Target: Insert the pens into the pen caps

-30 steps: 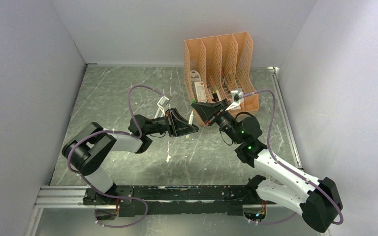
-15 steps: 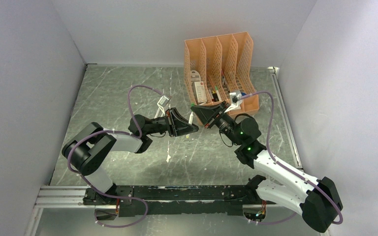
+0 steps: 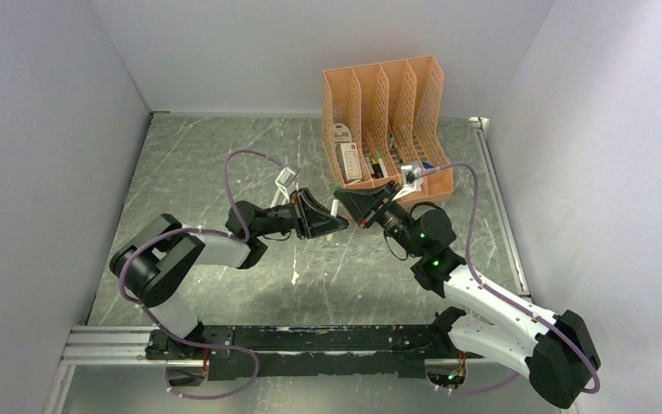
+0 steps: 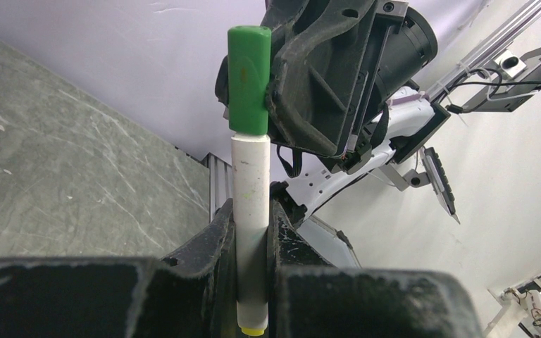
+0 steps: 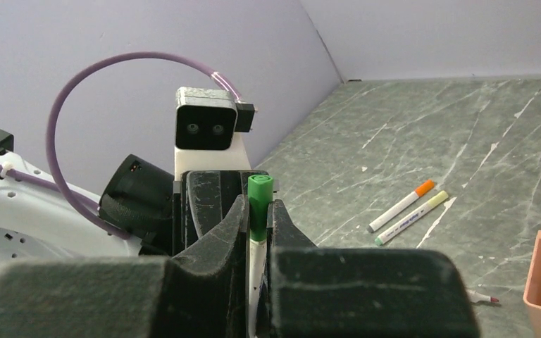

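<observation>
Jaws of left gripper are clamped on white pen mid-barrel, bracing it as the fixed half. Right gripper is pinched on green cap, which sits in line on the pen's end, mid-air between the two arms and just in front of peach organiser. Opposed grips keep both parts on one axis for the push. Cap looks on; can't tell if fully seated. Orange-capped pen and yellow-capped pen lie side by side on table, close together, probably finished.
</observation>
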